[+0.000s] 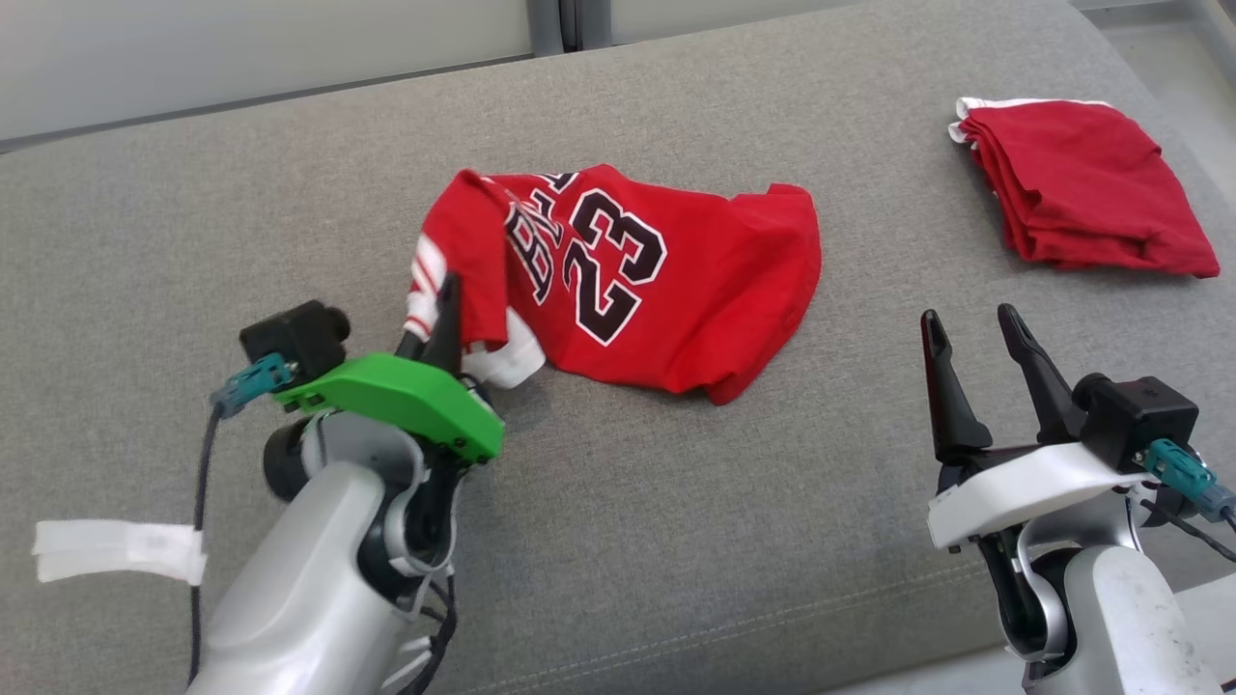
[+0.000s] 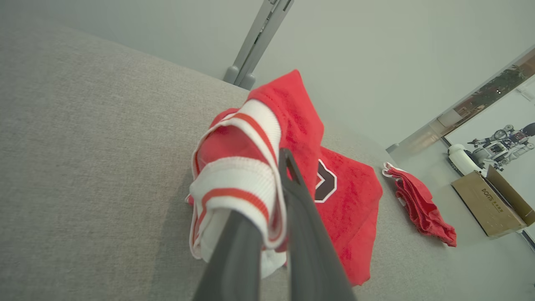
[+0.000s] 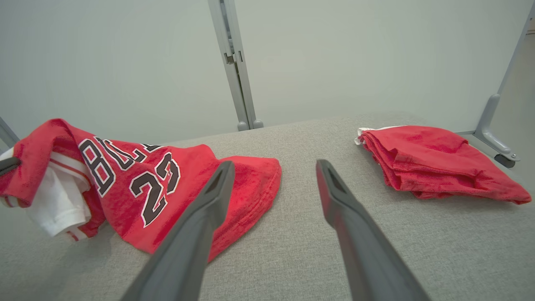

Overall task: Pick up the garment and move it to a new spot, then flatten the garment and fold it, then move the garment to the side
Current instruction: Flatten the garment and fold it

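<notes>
Left hand (image 1: pixel 439 323) is gripping jersey (image 1: pixel 666 280) by its striped trim – lifting quickly, w/ right hand (image 1: pixel 975 347) waiting open nr the cushion's (image 1: pixel 676 502) front edge.

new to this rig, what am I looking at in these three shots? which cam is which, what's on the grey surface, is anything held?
It is a two-armed wheeled robot working over a grey cushioned surface. The wide shot comes from its head camera, looking down. The other two come from cameras on its wrists, each looking along that arm's two dark fingers.

Two things lie on the surface: a crumpled red jersey numbered 23, and a folded red garment at the far right.

The left gripper, on the arm with the green cover, is shut on the jersey's red-and-white striped trim, lifting that edge. The right gripper is open and holds nothing, sitting apart from both garments.
</notes>
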{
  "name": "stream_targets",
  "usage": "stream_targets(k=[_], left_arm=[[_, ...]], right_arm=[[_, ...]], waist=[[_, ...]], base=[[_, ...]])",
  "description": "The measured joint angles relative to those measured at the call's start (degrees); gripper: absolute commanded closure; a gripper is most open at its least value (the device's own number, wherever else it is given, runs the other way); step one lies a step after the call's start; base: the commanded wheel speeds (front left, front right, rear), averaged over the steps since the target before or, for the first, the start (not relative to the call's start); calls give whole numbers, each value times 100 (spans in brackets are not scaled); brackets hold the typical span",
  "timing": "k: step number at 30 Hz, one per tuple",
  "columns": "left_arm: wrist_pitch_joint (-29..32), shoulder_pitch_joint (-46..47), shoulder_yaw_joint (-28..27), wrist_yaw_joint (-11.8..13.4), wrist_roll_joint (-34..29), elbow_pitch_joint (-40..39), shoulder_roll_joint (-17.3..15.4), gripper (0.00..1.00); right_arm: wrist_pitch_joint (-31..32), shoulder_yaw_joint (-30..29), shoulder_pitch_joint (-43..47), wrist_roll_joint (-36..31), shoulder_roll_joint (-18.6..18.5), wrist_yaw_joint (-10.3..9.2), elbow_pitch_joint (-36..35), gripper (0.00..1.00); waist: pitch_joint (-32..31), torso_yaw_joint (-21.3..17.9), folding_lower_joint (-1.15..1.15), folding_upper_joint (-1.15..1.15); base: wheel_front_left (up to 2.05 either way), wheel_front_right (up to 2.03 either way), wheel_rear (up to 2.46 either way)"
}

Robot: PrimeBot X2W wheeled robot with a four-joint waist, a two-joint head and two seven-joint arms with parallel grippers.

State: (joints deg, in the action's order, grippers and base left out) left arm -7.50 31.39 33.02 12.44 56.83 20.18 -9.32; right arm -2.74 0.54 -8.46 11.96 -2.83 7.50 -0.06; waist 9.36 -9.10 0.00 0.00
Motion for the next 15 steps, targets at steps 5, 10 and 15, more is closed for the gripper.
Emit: stream_targets(k=[5,10,15], left_arm=[[238,-352,-311,69,247,272,-483,100],[422,-293,-469,-15,353,860,-844,100],[586,53,-503,-171,390,1517,-982,100]], right_arm=[[15,43,-25,1,1,0,-27,0],[41,114,-142,-3,1,1,-44,0],[47,180,-218,-12,2,1,-40,0]], waist=[[98,81,0,0],[239,115,0,0],[352,92,0,0]], base=[[0,0,0],[0,0,0],[0,0,0]])
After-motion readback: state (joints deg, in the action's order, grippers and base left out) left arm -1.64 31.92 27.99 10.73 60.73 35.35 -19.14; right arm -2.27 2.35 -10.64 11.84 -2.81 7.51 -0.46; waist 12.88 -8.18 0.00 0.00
